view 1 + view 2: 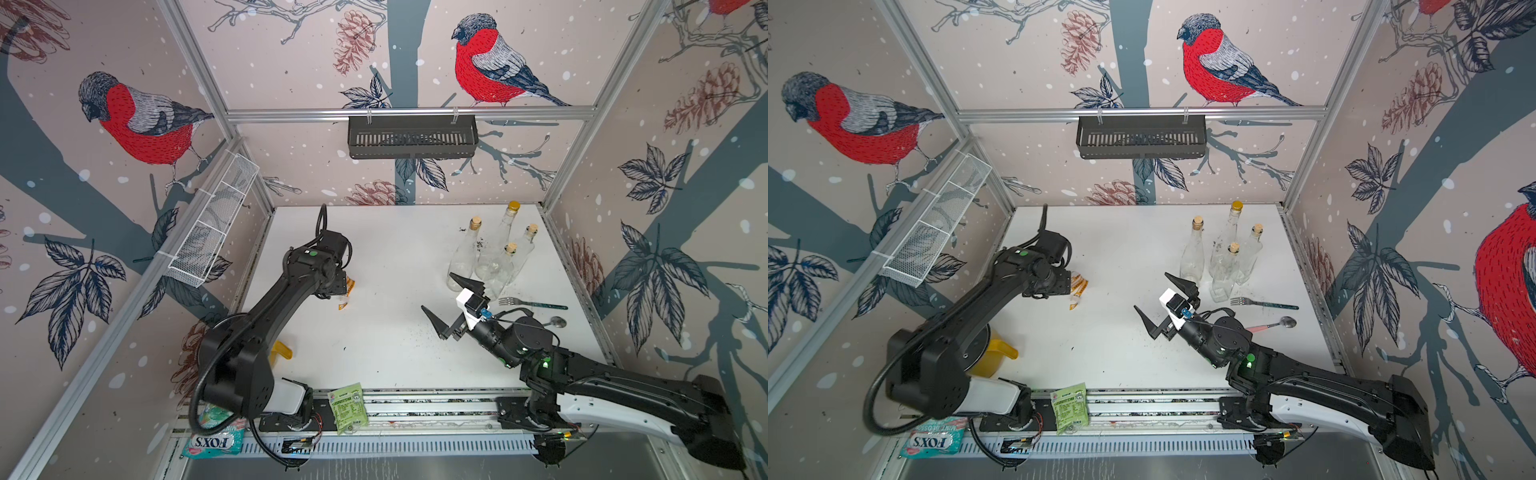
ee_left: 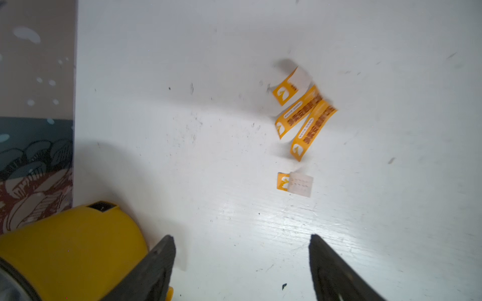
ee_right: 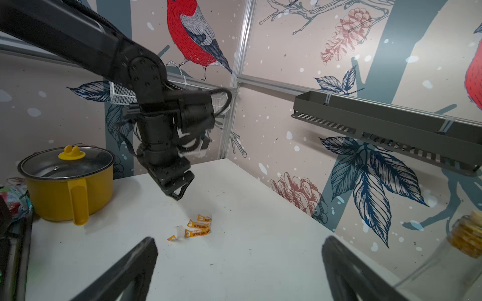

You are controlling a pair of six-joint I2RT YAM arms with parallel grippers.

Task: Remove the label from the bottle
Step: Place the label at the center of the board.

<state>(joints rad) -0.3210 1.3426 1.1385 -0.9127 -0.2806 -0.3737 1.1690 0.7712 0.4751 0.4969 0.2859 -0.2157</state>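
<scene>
The left gripper [image 2: 242, 245] hung over the white table [image 2: 391, 234], jaws wide apart and empty. Its fingers [image 2: 161, 263] framed bare tabletop, one of them beside the yellow pot [image 2: 73, 247]. The right gripper [image 1: 446, 301] was also spread wide with nothing in it, well apart from the pot and aimed back toward it.

The label [image 2: 305, 114] lay loose on the table, off any bottle, just beyond the left gripper on the side away from the pot. It was in pieces: three curled orange strips lying close together and a short scrap [image 2: 294, 183] just apart from them. The strips ran nearly parallel, long axes slanted, with their logo ends nearer the pot. The scrap was curled, with a pale patch over part of it.

Four clear bottles [image 1: 494, 253] stood upright in a tight cluster, necks up, far from the pot and past the right gripper.

In both top views the left arm's wrist hid its fingers and covered part of the label [image 1: 1077, 291], and the arm hid most of the pot [image 1: 1000, 353]. The print on the strips was too blurred to read. In the right wrist view only one bottle [image 3: 464, 239] showed, cut off at the frame's edge.
</scene>
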